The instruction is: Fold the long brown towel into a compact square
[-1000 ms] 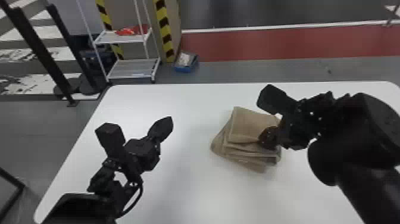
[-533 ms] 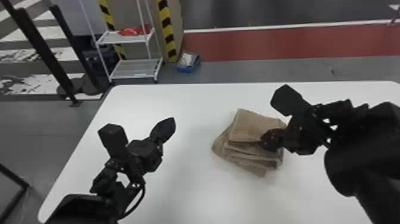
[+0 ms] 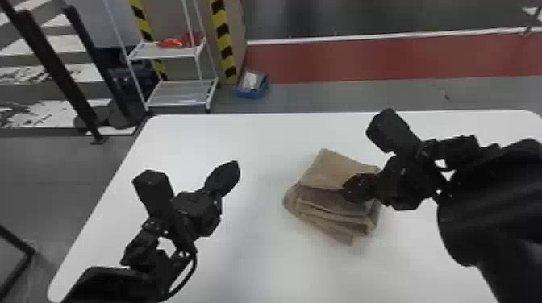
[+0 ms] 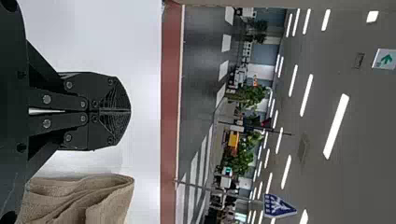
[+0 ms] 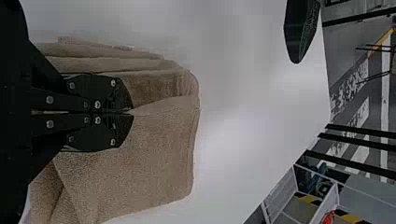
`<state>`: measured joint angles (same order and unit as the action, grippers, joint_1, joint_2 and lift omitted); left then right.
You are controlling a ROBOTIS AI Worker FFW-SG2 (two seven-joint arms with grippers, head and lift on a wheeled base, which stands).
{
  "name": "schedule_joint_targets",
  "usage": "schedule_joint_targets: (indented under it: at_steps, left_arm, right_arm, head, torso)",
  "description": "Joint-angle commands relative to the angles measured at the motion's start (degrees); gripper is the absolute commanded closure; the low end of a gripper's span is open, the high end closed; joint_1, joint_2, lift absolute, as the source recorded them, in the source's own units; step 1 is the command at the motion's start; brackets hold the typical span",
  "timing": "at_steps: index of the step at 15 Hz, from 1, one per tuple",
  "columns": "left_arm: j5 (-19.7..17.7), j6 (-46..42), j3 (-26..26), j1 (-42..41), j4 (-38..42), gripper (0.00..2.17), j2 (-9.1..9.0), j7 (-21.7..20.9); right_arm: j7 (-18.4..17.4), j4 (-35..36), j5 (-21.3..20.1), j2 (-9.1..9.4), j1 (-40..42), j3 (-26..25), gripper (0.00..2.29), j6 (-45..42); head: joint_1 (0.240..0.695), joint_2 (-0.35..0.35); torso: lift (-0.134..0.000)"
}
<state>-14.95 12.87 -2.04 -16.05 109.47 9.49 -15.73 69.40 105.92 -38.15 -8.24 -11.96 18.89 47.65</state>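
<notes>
Right gripper [image 3: 346, 188] jaws pressed together over towel [image 3: 334, 169] — left gripper [image 3: 235, 165] jaws together, clear of it.

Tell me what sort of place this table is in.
Probably a big indoor test hall or lab laid out like a street: strip lights on the ceiling, a blue sign and white stripes on the floor.

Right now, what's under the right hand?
Under the right hand: the folded brown towel, one edge of its top layer running to the shut fingertips. Cloth directly beneath the fingers is covered; can't tell if any is pinched.
</notes>
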Motion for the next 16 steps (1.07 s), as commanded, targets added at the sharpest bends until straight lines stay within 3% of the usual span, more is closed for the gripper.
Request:
schedule_joint_targets:
  at_steps: [1, 3, 4, 5, 6, 9, 12, 15, 16]
  left_arm:
    - [0.01, -0.25, -0.07, -0.74, 0.39, 1.74, 0.00, 0.00]
    - [0.01, -0.25, -0.07, -0.83, 0.39, 1.74, 0.00, -0.09]
    - [0.01, -0.43, -0.07, -0.83, 0.39, 1.74, 0.00, -0.09]
    - [0.01, -0.43, -0.16, -0.83, 0.31, 1.74, 0.09, -0.09]
    - [0.01, -0.43, -0.24, -0.83, 0.22, 1.74, 0.09, -0.09]
    - [0.01, -0.78, -0.33, -0.74, 0.22, 1.74, 0.09, 0.00]
    - [0.01, -1.13, 0.28, -0.47, -0.05, 1.74, 0.00, 0.00]
    - [0.10, -1.83, 0.64, 0.05, -0.40, 1.74, -0.17, 0.00]
    - [0.10, -2.01, 0.64, 0.32, -0.75, 1.74, -0.17, 0.00]
  right_arm:
    - [-0.58, -0.37, -0.35, 0.68, -0.08, 1.41, 1.68, 0.30]
    - [-1.90, -1.42, -0.61, 1.56, 0.00, 1.76, 1.65, 0.30]
    - [-2.34, -1.42, -0.17, 1.65, 0.27, 1.50, 1.16, 0.30]
    - [-2.34, -1.42, 0.71, 1.56, 0.62, 0.44, 0.21, 0.30]
    - [-2.08, -0.98, 2.56, 1.56, 1.24, -1.31, 0.00, 0.13]
    - [-0.41, 3.06, 15.12, 0.77, 3.78, -11.60, 0.05, 0.30]
    - [0.12, 3.94, 20.05, -0.37, 5.01, -18.63, 0.17, 0.13]
    - [-0.58, 4.03, 22.07, -1.42, 9.06, -23.38, 0.83, -0.58]
    - [-1.72, 4.12, 24.09, -1.42, 10.38, -25.40, 1.36, -0.22]
  head:
    - [0.695, 0.157]
    - [0.695, 0.166]
    - [0.695, 0.170]
    - [0.695, 0.173]
    - [0.695, 0.174]
    - [0.695, 0.168]
    - [0.695, 0.143]
    - [0.695, 0.082]
    - [0.695, 0.068]
  torso:
    - [-0.125]
    - [-0.125]
    - [-0.125]
    - [-0.125]
    - [-0.125]
    - [-0.125]
    - [-0.125]
    - [-0.125]
    - [-0.125]
